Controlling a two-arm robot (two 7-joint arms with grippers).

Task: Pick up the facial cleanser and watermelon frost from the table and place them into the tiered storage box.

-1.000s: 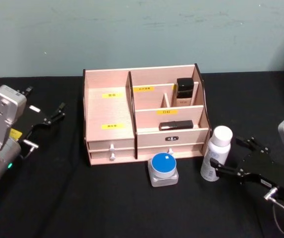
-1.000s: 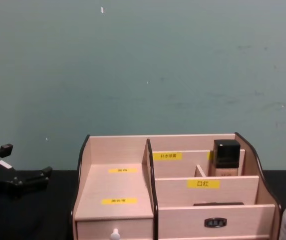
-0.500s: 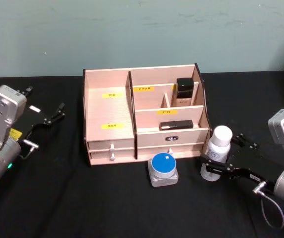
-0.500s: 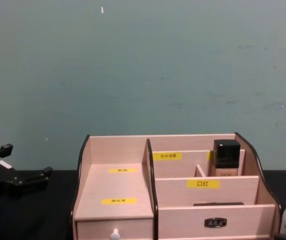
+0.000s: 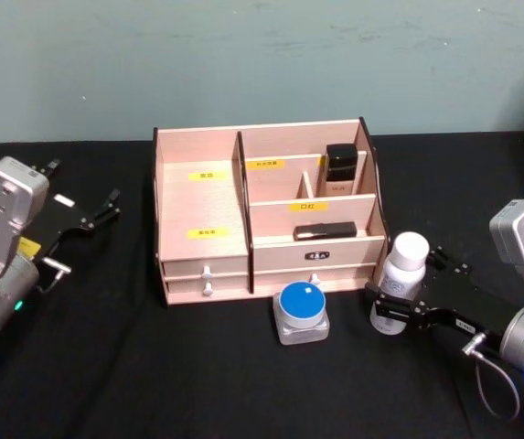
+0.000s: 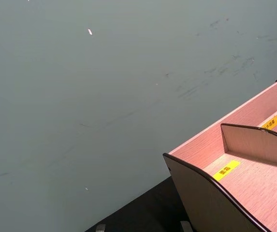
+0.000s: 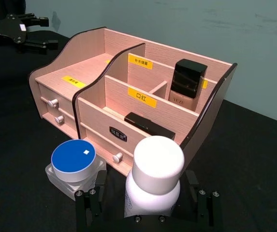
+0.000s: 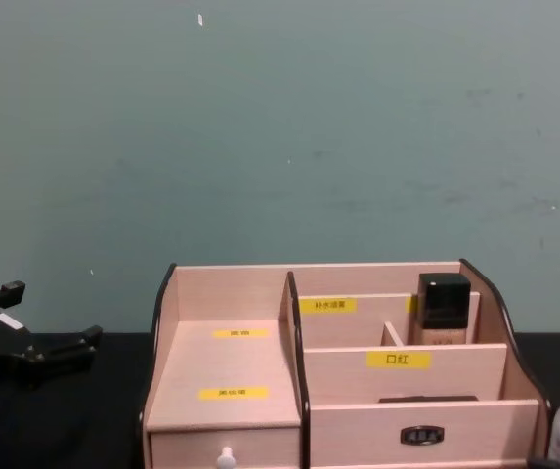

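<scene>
Right gripper point(image 5: 391, 309): fingers spread, one either side of the white bottle point(image 5: 401, 274), a gap showing on both sides in the right wrist view; not clamped. Bottle stands upright on the black table point(image 5: 197, 375), just off the right front corner of the tiered storage box point(image 5: 202, 206). Blue-lidded jar point(image 5: 301, 311) sits on the table near the bottle, just in front of the box's drawers. Black bottle point(image 5: 340, 169) upright in a rear right compartment. Left gripper point(image 5: 88, 219) parked at the table's left, well apart from the box. Backdrop: plain grey-green wall point(image 5: 262, 64), lightly scuffed.
</scene>
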